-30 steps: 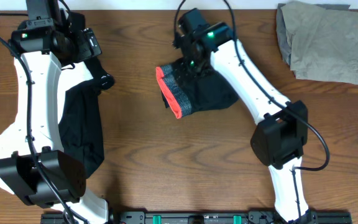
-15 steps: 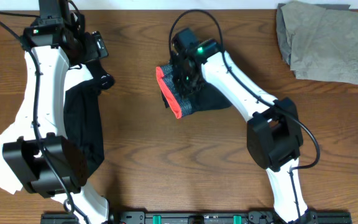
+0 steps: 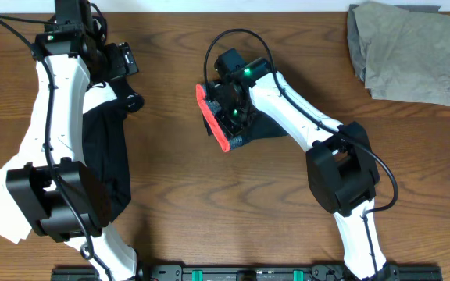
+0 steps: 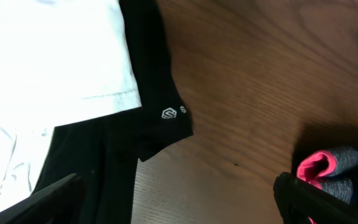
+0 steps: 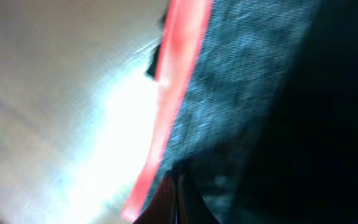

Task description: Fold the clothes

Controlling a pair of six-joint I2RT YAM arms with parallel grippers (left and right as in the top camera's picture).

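My right gripper is pinched shut on the leggings waistband just ahead; tiny bite, could slip when I lift.

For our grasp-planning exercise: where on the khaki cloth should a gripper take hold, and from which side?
The khaki cloth lies flat and folded. Probably pinch the corner nearest the right arm, from above and from that side: its stacked edges give a pinch something to close on.

Black garment half under the left arm; white piece cut off at the wrist view's edge.
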